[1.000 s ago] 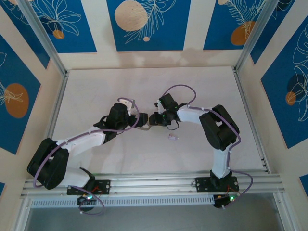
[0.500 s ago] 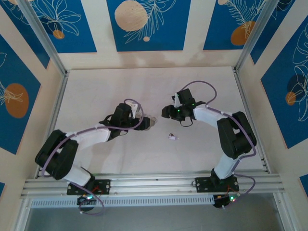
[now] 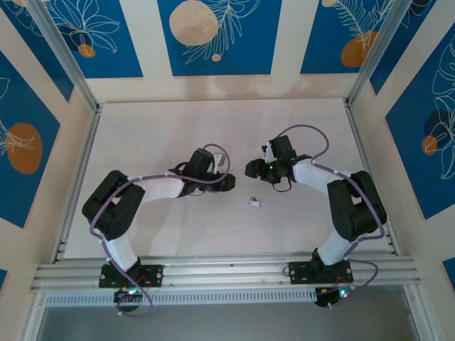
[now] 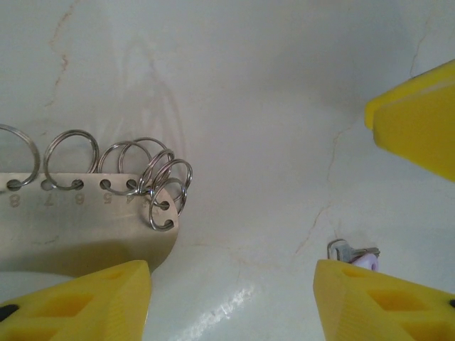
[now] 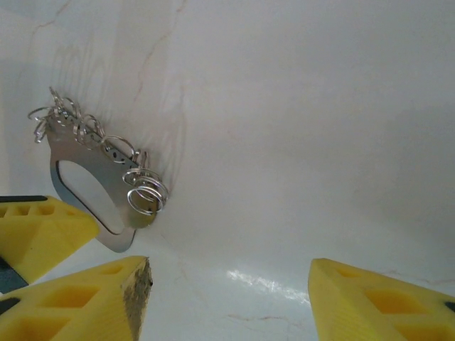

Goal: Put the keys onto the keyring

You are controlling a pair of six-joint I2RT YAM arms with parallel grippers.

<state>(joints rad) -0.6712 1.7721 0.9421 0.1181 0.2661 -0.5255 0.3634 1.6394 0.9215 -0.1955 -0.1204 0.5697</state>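
Plainly, left pincer (image 4: 231, 284) and right pincer (image 5: 227, 280) gape empty over open table (image 3: 156, 135), keyring (image 4: 85, 217) beside left fingertip (image 4: 106, 295).

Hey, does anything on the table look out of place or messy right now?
Slightly. On the keyring, the small rings at its rounded end are bunched and overlapping, while the others hang apart. Keys lie loose on the table, apart from it.
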